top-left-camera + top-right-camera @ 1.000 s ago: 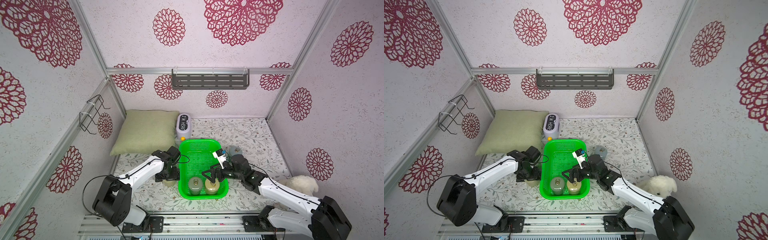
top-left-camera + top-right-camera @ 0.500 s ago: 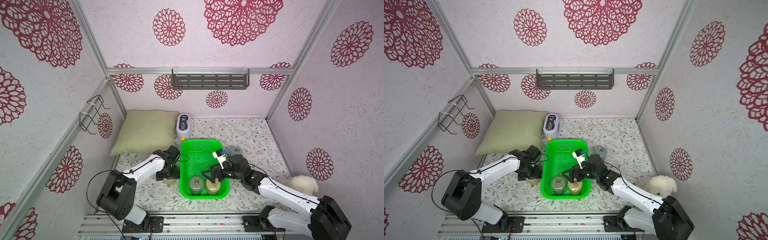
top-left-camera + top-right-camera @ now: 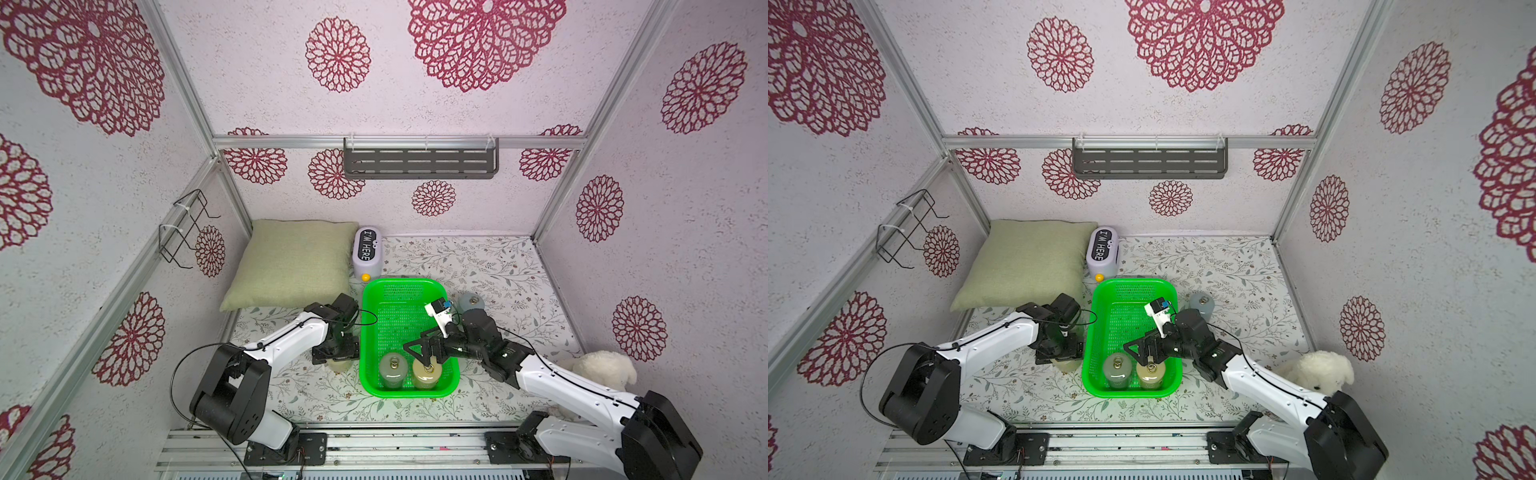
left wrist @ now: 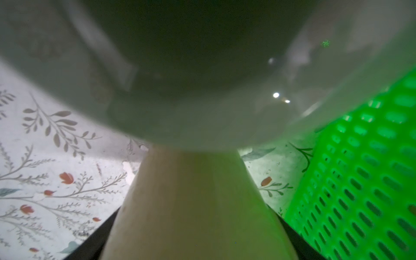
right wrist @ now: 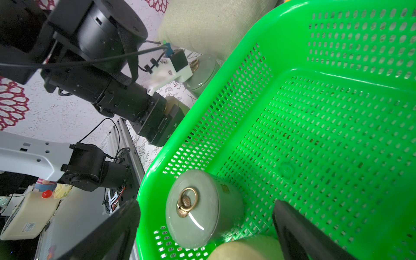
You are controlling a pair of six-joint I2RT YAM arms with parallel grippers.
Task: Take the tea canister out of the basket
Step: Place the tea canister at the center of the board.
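The green basket (image 3: pixel 366 332) (image 3: pixel 1089 332) stands mid-table. At its near end two tea canisters stand side by side: a grey-green one (image 3: pixel 392 369) (image 5: pixel 193 209) with a brass ring, and a cream one (image 3: pixel 427 372) (image 5: pixel 245 247). My right gripper (image 3: pixel 424 353) (image 5: pixel 206 204) hangs open just above them, holding nothing. Left of the basket, on the table, my left gripper (image 3: pixel 336 353) (image 4: pixel 198 225) is shut on a third cream canister (image 3: pixel 338 365) (image 4: pixel 193 191), with dark fingers flush against its sides.
Another pale green canister (image 5: pixel 200 72) stands just behind the left gripper, and a grey-blue one (image 3: pixel 469 301) right of the basket. A green pillow (image 3: pixel 291 262) and a small lilac box (image 3: pixel 366 253) lie at the back. A white plush toy (image 3: pixel 598 370) sits at the right.
The left arm's shoulder and elbow have shifted slightly while its gripper stays on the cream canister beside the basket. The right arm has not moved.
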